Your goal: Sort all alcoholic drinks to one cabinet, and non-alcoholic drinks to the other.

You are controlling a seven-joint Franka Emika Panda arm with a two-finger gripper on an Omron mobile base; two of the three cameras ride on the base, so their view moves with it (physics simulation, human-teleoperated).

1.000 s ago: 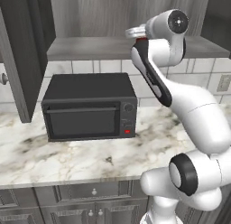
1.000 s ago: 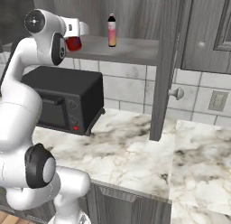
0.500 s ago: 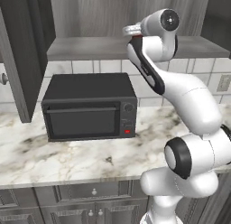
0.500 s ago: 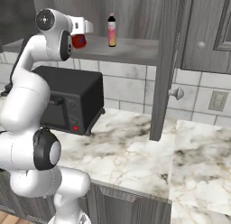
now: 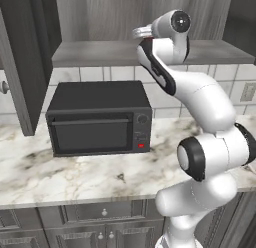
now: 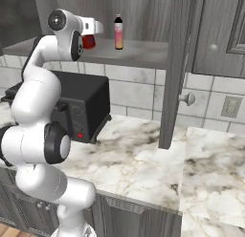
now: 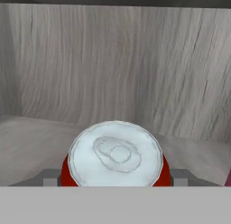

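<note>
Across lower half of both base frames we see white-grey marbled countertop (image 5: pixel 60 177), black microwave (image 5: pixel 100 119) against white tiled wall. Above it, open grey wood-grain wall cabinet (image 6: pixel 139 52), dark door (image 6: pixel 173 69) standing right of centre in right base frame. Small pink black-capped bottle (image 6: pixel 118 32) upright on shelf. White arm folded upward, hand level with shelf, upper centre. Gripper (image 6: pixel 89 40) fingers clamped on short red silver-topped soda can (image 7: pixel 115 156), just left of pink bottle, apart.

Silver metal-topped soda can (image 7: pixel 115 157); grey wood-grain cabinet (image 7: pixel 113 60); marble counter (image 5: pixel 75 172).
</note>
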